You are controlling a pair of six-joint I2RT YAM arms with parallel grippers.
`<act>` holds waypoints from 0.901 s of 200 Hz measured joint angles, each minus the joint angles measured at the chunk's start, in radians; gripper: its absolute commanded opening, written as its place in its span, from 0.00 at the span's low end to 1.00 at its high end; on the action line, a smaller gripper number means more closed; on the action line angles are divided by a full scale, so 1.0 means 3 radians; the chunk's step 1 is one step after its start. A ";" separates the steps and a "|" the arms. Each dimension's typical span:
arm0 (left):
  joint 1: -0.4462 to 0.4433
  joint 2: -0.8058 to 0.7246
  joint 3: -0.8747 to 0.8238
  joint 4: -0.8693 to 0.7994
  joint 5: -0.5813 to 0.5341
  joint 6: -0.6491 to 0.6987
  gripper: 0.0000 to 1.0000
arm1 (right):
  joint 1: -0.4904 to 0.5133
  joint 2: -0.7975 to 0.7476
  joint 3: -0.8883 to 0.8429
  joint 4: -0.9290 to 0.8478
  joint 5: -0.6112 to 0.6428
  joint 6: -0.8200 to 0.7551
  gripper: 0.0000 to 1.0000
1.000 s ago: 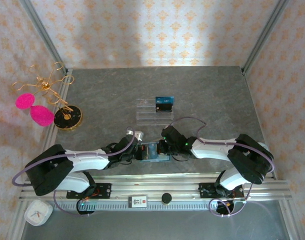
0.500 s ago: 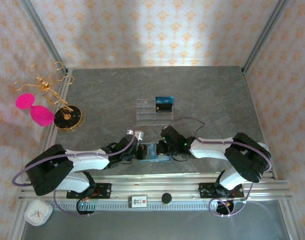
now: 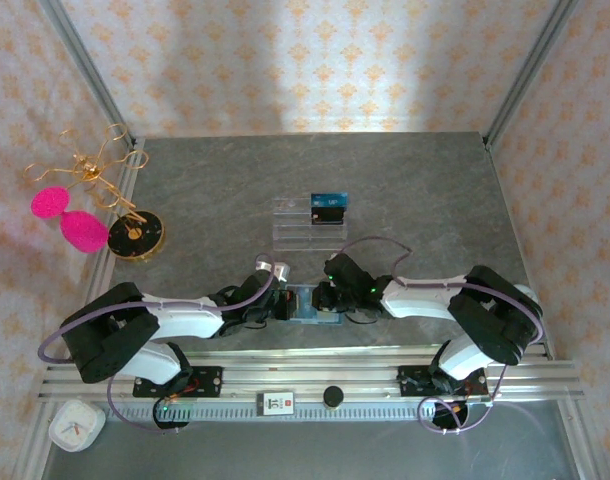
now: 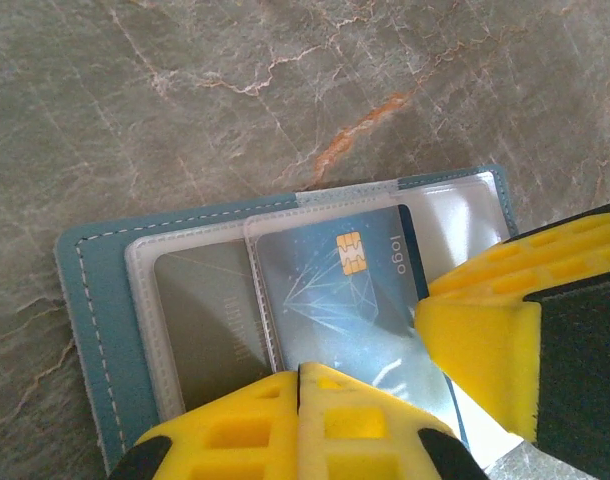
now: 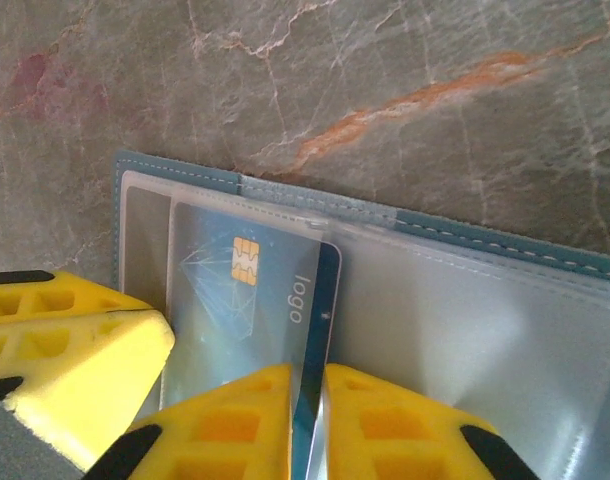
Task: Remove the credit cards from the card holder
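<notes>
Credit card: you have a pale blue credit card [image 5: 250, 300] with a gold chip, the word "logo" and a dark strip along one long edge. It lies among the clear sleeves of the open card holder. You cannot tell how far out of its sleeve it sits.
Card holder: the teal card holder [image 4: 85, 300] lies opened flat on the table, lining up, close to the near edge and between your two tools. A greyer pocket shows beside the card in the left wrist view.
Right tool: your right tool [image 5: 310, 372] is closing on the credit card. The card's dark edge runs down between its two yellow fingers.
Left tool: your left tool [image 4: 300, 372] has its yellow fingers pressed together at the near edge of the sleeves, just beside the right tool. You cannot tell whether a sleeve is pinched between them.
Second card: a dark card [image 3: 328, 209] with pale marks stands in the clear tiered stand [image 3: 295, 225], well apart from the card holder toward the far side.
Table: the grey marbled table [image 3: 435, 200] carries all of these.
Left edge: a gold wire stand [image 3: 95, 170] on a round black base holds two pink puffs [image 3: 83, 230].
</notes>
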 measured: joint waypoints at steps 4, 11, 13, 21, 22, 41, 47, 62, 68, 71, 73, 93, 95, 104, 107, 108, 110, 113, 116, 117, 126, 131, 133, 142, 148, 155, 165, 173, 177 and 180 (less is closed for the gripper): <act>0.0000 0.0000 0.0000 0.0001 0.0000 0.0000 0.00 | -0.0001 0.0000 -0.0006 0.0008 -0.0005 0.0000 0.11; 0.0000 0.0000 0.0000 0.0001 0.0001 0.0000 0.00 | -0.0006 0.0000 -0.0023 0.0034 -0.0018 0.0011 0.08; 0.0000 0.0000 0.0000 0.0001 0.0001 0.0000 0.00 | -0.0010 0.0000 -0.0029 0.0043 -0.0020 0.0009 0.07; 0.0000 0.0000 0.0000 0.0001 0.0003 0.0000 0.00 | -0.0015 0.0000 -0.0050 0.0075 -0.0028 0.0022 0.01; 0.0000 0.0000 0.0000 0.0001 0.0003 0.0000 0.00 | -0.0017 0.0000 -0.0052 0.0076 -0.0029 0.0032 0.00; 0.0000 0.0000 -0.0001 0.0000 0.0003 0.0000 0.00 | -0.0027 -0.0005 -0.0088 0.0127 -0.0029 0.0060 0.00; 0.0000 -0.0001 -0.0003 0.0001 0.0001 -0.0001 0.00 | -0.0027 -0.0018 -0.0099 0.0139 -0.0028 0.0067 0.00; 0.0000 -0.0014 -0.0015 0.0006 0.0001 -0.0009 0.00 | -0.0027 -0.0081 -0.0128 0.0134 -0.0009 0.0083 0.00; 0.0000 -0.0020 -0.0024 0.0010 0.0001 -0.0009 0.00 | -0.0032 -0.0121 -0.0146 0.0117 -0.0001 0.0090 0.00; 0.0000 -0.0024 -0.0028 0.0010 0.0003 -0.0009 0.00 | -0.0034 -0.0142 -0.0155 0.0103 0.0001 0.0095 0.00; 0.0000 -0.0025 -0.0029 0.0011 0.0003 -0.0009 0.00 | -0.0037 -0.0158 -0.0161 0.0090 0.0006 0.0100 0.00; 0.0000 -0.0036 -0.0053 0.0043 0.0014 -0.0010 0.00 | -0.0075 -0.0287 -0.0207 -0.0050 0.0057 0.0112 0.00; 0.0000 -0.0036 -0.0055 0.0046 0.0017 -0.0010 0.00 | -0.0078 -0.0292 -0.0209 -0.0064 0.0062 0.0113 0.00; -0.0001 -0.0038 -0.0062 0.0055 0.0039 -0.0011 0.00 | -0.0076 -0.0319 -0.0210 -0.0112 0.0083 0.0113 0.00; -0.0001 -0.0038 -0.0066 0.0062 0.0048 -0.0010 0.00 | -0.0076 -0.0323 -0.0210 -0.0125 0.0084 0.0113 0.00; -0.0001 -0.0038 -0.0066 0.0062 0.0051 -0.0010 0.00 | -0.0076 -0.0326 -0.0210 -0.0135 0.0084 0.0113 0.00; -0.0001 -0.0038 -0.0069 0.0065 0.0055 -0.0011 0.00 | -0.0076 -0.0326 -0.0210 -0.0137 0.0085 0.0113 0.00; -0.0001 -0.0039 -0.0069 0.0065 0.0060 -0.0010 0.00 | -0.0076 -0.0328 -0.0210 -0.0148 0.0089 0.0113 0.00; 0.0000 -0.0039 -0.0069 0.0066 0.0062 -0.0010 0.00 | -0.0076 -0.0329 -0.0210 -0.0159 0.0097 0.0113 0.00; 0.0000 -0.0039 -0.0069 0.0066 0.0062 -0.0010 0.00 | -0.0076 -0.0329 -0.0210 -0.0161 0.0100 0.0113 0.00; 0.0000 -0.0048 -0.0069 0.0058 0.0062 -0.0010 0.00 | -0.0080 -0.0329 -0.0210 -0.0219 0.0145 0.0113 0.00; 0.0000 -0.0062 -0.0069 0.0045 0.0061 -0.0009 0.00 | -0.0080 -0.0329 -0.0210 -0.0247 0.0160 0.0113 0.00; 0.0000 -0.0067 -0.0069 0.0038 0.0062 -0.0009 0.00 | -0.0080 -0.0329 -0.0210 -0.0253 0.0164 0.0112 0.00; 0.0000 -0.0097 -0.0072 -0.0001 0.0060 -0.0008 0.00 | -0.0079 -0.0333 -0.0202 -0.0282 0.0196 0.0109 0.00; 0.0000 -0.0117 -0.0078 -0.0031 0.0060 -0.0009 0.00 | -0.0079 -0.0338 -0.0197 -0.0299 0.0210 0.0104 0.00; 0.0001 -0.0136 -0.0088 -0.0045 0.0061 -0.0008 0.00 | -0.0079 -0.0348 -0.0193 -0.0336 0.0240 0.0095 0.00; 0.0003 -0.0154 -0.0106 -0.0048 0.0061 -0.0008 0.00 | -0.0079 -0.0366 -0.0189 -0.0374 0.0271 0.0072 0.00; 0.0003 -0.0159 -0.0111 -0.0048 0.0062 -0.0008 0.00 | -0.0079 -0.0381 -0.0188 -0.0398 0.0285 0.0058 0.00; 0.0003 -0.0163 -0.0112 -0.0048 0.0062 -0.0008 0.00 | -0.0079 -0.0389 -0.0188 -0.0408 0.0287 0.0047 0.00; 0.0003 -0.0165 -0.0112 -0.0048 0.0062 -0.0008 0.00 | -0.0079 -0.0397 -0.0188 -0.0411 0.0287 0.0047 0.00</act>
